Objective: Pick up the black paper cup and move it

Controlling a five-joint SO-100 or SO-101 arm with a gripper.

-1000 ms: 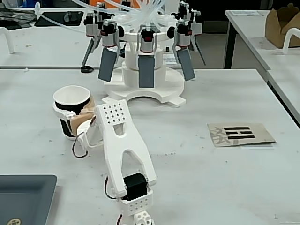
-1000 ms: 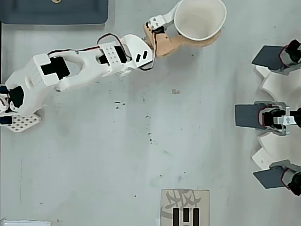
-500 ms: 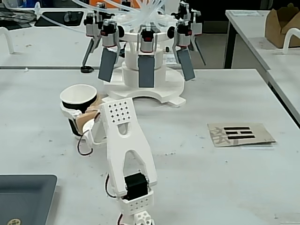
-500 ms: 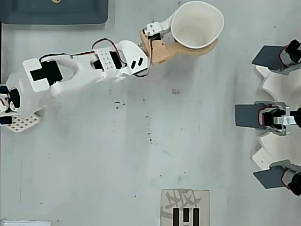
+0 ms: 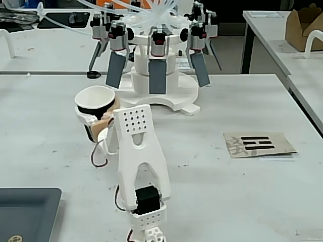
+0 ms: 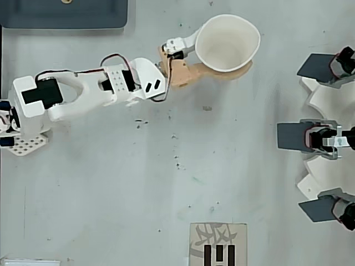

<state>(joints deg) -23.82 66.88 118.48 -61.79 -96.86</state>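
Note:
The black paper cup (image 5: 94, 106) stands upright at the table's left in the fixed view, its white rim and inside facing up. From overhead only the white inside of the cup (image 6: 227, 41) shows, near the top edge. My gripper (image 5: 97, 121) is shut on it: a white finger (image 6: 183, 44) presses one side and a tan finger (image 6: 222, 71) wraps the other. The white arm (image 5: 141, 166) reaches to it from the near edge. The cup's base is hidden by the fingers, so I cannot tell whether it rests on the table.
A white fixture with several grey paddles (image 5: 157, 75) stands behind the cup, at the right edge overhead (image 6: 319, 136). A cardboard card with black marks (image 5: 260, 144) lies to the right. A dark grey tray (image 5: 25, 212) sits at the near left corner.

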